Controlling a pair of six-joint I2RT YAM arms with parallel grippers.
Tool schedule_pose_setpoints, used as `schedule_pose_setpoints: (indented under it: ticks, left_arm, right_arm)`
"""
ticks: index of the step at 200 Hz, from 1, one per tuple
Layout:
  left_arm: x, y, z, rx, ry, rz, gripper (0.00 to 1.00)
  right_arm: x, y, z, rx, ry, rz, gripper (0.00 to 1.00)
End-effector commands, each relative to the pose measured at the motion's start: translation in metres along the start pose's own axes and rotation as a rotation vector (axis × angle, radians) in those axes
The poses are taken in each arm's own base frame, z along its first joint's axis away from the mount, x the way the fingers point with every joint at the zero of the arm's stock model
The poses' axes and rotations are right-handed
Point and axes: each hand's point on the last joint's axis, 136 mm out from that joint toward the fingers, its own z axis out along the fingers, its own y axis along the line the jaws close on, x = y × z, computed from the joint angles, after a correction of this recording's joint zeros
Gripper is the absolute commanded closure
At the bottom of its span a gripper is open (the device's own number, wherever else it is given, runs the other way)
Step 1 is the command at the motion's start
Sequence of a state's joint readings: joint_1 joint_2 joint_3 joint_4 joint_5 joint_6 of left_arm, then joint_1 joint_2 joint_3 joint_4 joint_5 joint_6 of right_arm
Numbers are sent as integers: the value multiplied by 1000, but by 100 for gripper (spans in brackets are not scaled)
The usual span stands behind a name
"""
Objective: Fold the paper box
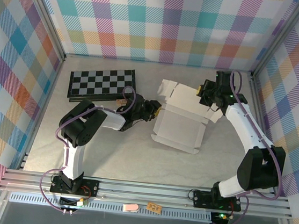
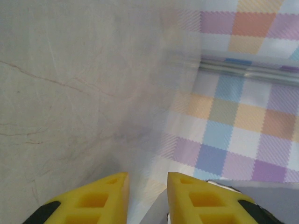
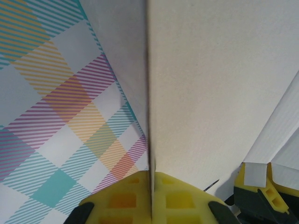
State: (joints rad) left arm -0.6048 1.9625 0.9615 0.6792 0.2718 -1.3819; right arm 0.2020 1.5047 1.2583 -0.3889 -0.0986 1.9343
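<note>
The paper box lies near the table's middle with its cream-white side up, its far flaps raised. My right gripper is at the box's far right corner, shut on an upright flap. In the right wrist view that flap runs edge-on between the closed yellow fingers of the right gripper. My left gripper sits low at the box's left edge. In the left wrist view the left gripper stands open by a narrow gap. A pale grey card edge shows low beside its right finger.
A black-and-white checkerboard lies at the back left, close behind the left arm. Plaid walls with metal posts enclose the table on three sides. An aluminium rail runs along the near edge by the arm bases.
</note>
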Motion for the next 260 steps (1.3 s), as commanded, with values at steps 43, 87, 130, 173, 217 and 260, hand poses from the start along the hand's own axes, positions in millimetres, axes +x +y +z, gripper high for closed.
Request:
schedule_pose_setpoints:
  ticks: [43, 87, 130, 173, 217, 260]
  left_arm:
    - [23, -22, -1, -136, 55, 251, 66]
    - [35, -15, 6, -288, 103, 398, 63]
    - [45, -1, 6, -476, 137, 591, 63]
    - [50, 16, -1, -689, 138, 732, 63]
    - [50, 22, -10, -840, 100, 862, 62]
    - [52, -43, -54, -669, 29, 855, 53]
  right_arm:
    - [1, -6, 8, 22, 26, 34, 100]
    - [6, -11, 11, 32, 36, 33, 100]
    - [12, -15, 13, 47, 50, 25, 100]
    - [18, -26, 15, 67, 53, 18, 100]
    - [15, -30, 15, 66, 36, -18, 100]
    - [7, -25, 30, 12, 24, -195, 100]
